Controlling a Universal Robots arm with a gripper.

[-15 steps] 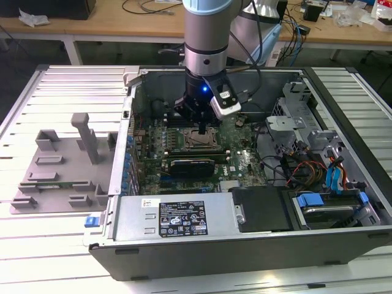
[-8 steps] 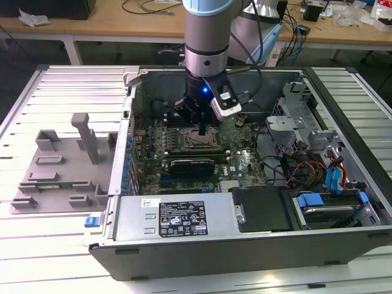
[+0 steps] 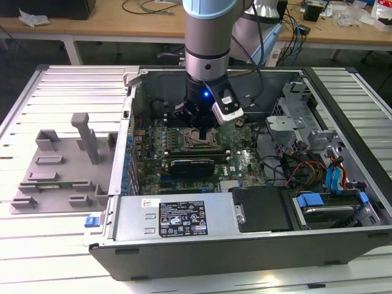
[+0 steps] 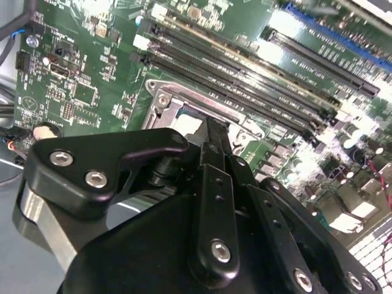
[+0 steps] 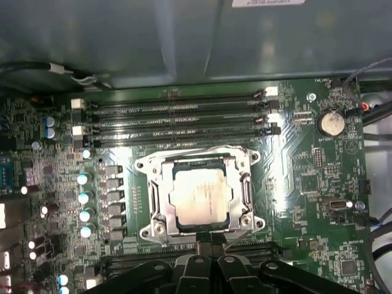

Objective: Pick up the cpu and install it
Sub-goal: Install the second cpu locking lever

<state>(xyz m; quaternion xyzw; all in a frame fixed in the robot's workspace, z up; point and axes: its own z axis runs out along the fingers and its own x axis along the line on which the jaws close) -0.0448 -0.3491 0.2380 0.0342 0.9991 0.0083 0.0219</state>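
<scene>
The cpu, a silvery square plate, lies squarely inside the socket frame on the green motherboard. In the first wrist view my gripper reaches its near edge with both black fingers drawn together on that edge. In the second wrist view the gripper points down into the socket, and a pale corner of the cpu shows beside the fingertip. The exterior view has the arm standing straight down inside the open computer case, the gripper right over the socket.
Memory slots run along one side of the socket, small capacitors along another. The case walls surround the board. Cables and a drive cage sit at the exterior view's right, a grey slotted fixture at its left.
</scene>
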